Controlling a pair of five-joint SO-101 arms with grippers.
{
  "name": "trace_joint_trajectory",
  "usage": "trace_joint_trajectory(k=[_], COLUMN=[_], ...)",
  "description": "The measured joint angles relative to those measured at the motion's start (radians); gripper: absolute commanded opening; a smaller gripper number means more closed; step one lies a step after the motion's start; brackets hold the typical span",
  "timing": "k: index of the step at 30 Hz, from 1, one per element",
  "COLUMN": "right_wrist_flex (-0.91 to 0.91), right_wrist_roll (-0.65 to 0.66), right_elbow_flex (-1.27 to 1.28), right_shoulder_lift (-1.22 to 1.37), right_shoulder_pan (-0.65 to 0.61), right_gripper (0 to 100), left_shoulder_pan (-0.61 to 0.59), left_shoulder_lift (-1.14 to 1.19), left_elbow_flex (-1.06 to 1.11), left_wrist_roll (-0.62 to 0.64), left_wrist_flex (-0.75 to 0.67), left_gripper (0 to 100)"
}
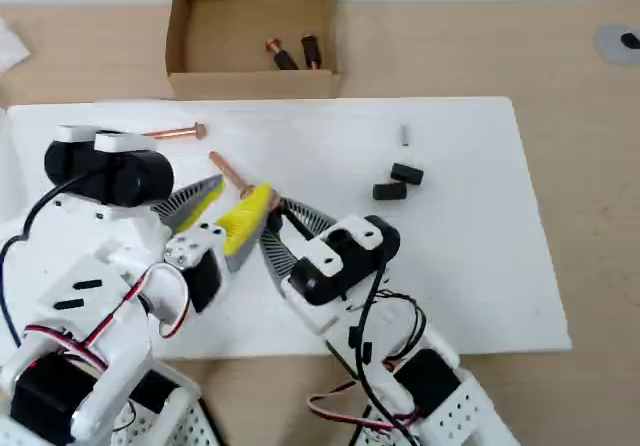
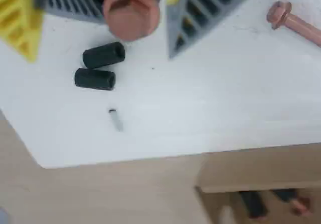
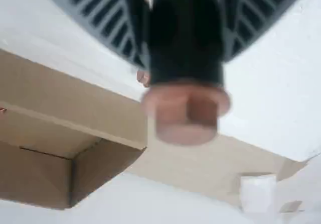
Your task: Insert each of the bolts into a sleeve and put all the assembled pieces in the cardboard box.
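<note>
The cardboard box [image 1: 180,36], open-topped with plain brown walls, holds two assembled pieces [image 1: 280,54], each a copper head on a matte black cylinder. In front of the box a smooth white board [image 1: 470,266] lies on the wooden table [image 1: 580,166].

On the arms' side of the box, over the board, the right gripper [image 3: 183,58] has its grey ribbed fingers [image 3: 100,13] clamped on a black sleeve [image 3: 185,23]. A copper bolt [image 3: 185,111] shows its flanged hex head at the sleeve's end. The left gripper [image 1: 243,191], yellow and grey ribbed plastic, meets this bolt; whether it grips it cannot be told.

A second bolt [image 1: 175,133] lies flat on the board just in front of the box's left corner, its shank slim and smooth. In front of the box and off to the right, two loose sleeves [image 1: 405,174] [image 1: 388,192], short round tubes, lie just beside each other. A small grey pin [image 1: 405,136] lies between them and the box.
</note>
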Motion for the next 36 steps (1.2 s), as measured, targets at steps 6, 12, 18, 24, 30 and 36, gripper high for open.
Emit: trace_joint_trajectory(k=[6,12,18,24,30,36], right_wrist_flex=[-0.077,-0.103,-0.103,-0.106,-0.106,-0.107], right_wrist_roll=[0.0,-0.037,-0.043,-0.043,-0.087,-0.097], right_elbow_flex=[-0.023,-0.272,-0.672,-1.077,-1.407,-1.732], right_shoulder_lift=[0.078,0.428,0.882,1.275,1.636,1.987], right_shoulder_pan=[0.084,0.146,0.192,0.232,0.276,0.31], right_gripper=[0.9,0.9,0.9,0.9,0.9,0.9], left_shoulder_pan=[-0.235,-0.374,-0.423,-0.423,-0.423,-0.423], left_shoulder_lift=[0.008,0.008,0.008,0.008,0.009,0.008], left_elbow_flex=[0.077,0.167,0.178,0.212,0.272,0.279], left_wrist_roll=[0.0,-0.08,-0.137,-0.166,-0.242,-0.249], left_wrist_flex=[-0.064,-0.089,-0.089,-0.091,-0.089,-0.091], left_gripper=[6,0,0,0,0,0])
